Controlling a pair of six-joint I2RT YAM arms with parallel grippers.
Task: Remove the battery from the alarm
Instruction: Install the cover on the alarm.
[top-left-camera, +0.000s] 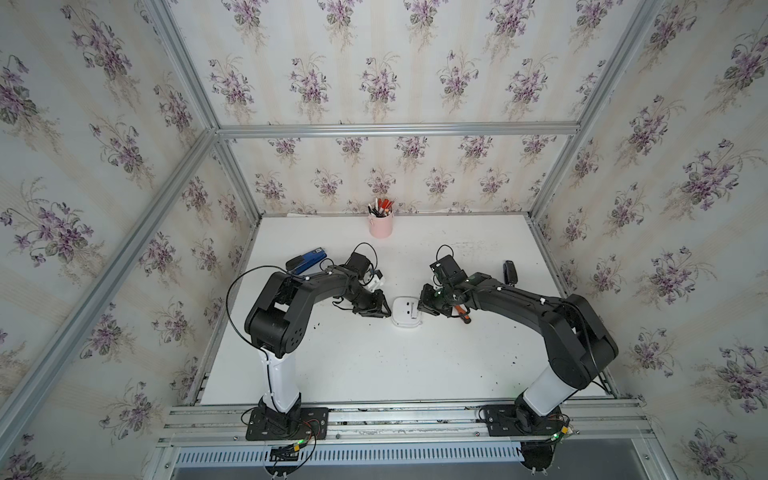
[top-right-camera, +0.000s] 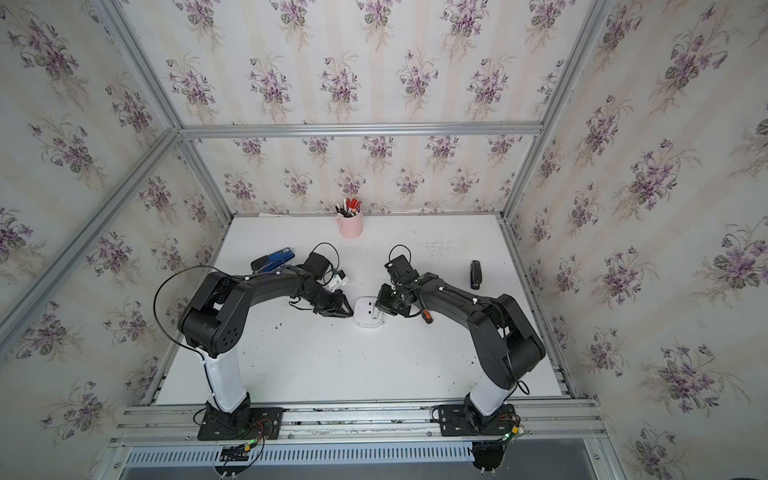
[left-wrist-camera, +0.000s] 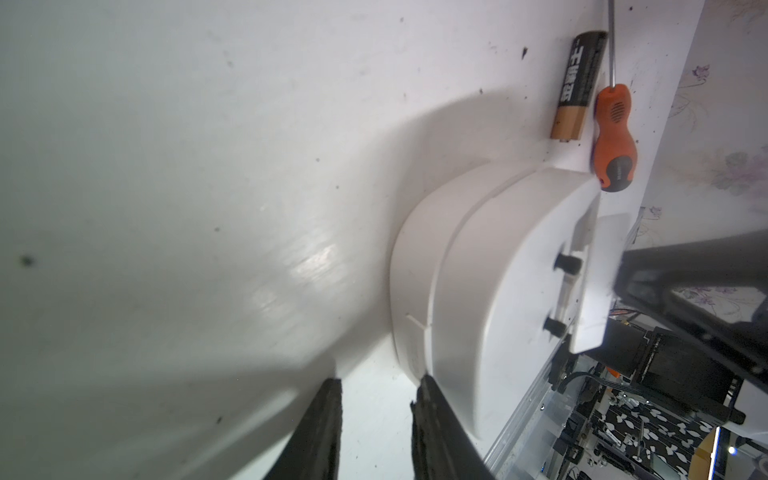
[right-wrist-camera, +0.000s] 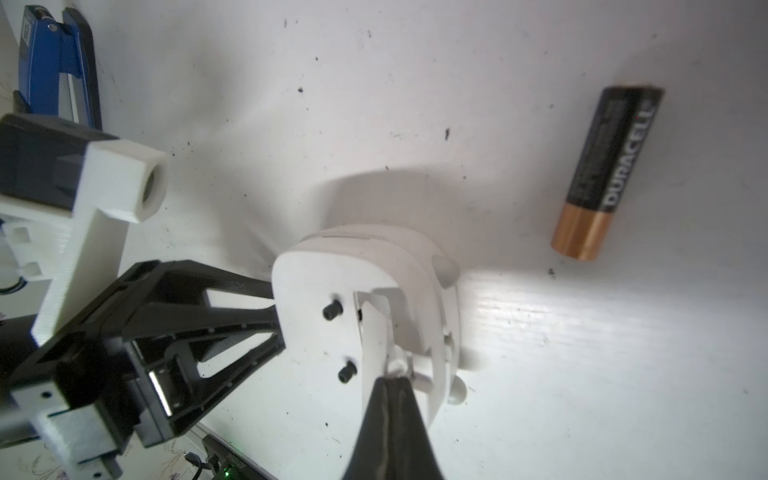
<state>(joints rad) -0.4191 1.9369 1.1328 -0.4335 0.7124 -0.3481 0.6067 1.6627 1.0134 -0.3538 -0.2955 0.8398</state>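
— What is the biggest thing we see?
— The white table (top-left-camera: 374, 365). Both arms reach to its middle.
— How do the jaws look?
— The left gripper (left-wrist-camera: 376, 388) has its jaws apart, and we see bare table between them. One finger (left-wrist-camera: 436, 424) leans on the side of the alarm (top-left-camera: 405, 313). The right gripper (right-wrist-camera: 390, 380) has its jaws closed together, over the alarm's back.
— And the alarm?
— It lies face down between the two grippers.
— What else do we see?
— A pink cup (top-left-camera: 380, 226) of pens stands by the far wall. A blue stapler (top-left-camera: 312, 254) lies by the left arm. An orange screwdriver (left-wrist-camera: 615, 137) lies close to the alarm.
— Where is the battery?
— The battery (right-wrist-camera: 606, 174) is out of the alarm. It lies flat on the table, just beside the screwdriver.
— Anything smaller?
— The little lid (right-wrist-camera: 374, 328) sticks up from the alarm's back. The right gripper's tips meet its end. We cannot tell if they pinch it.
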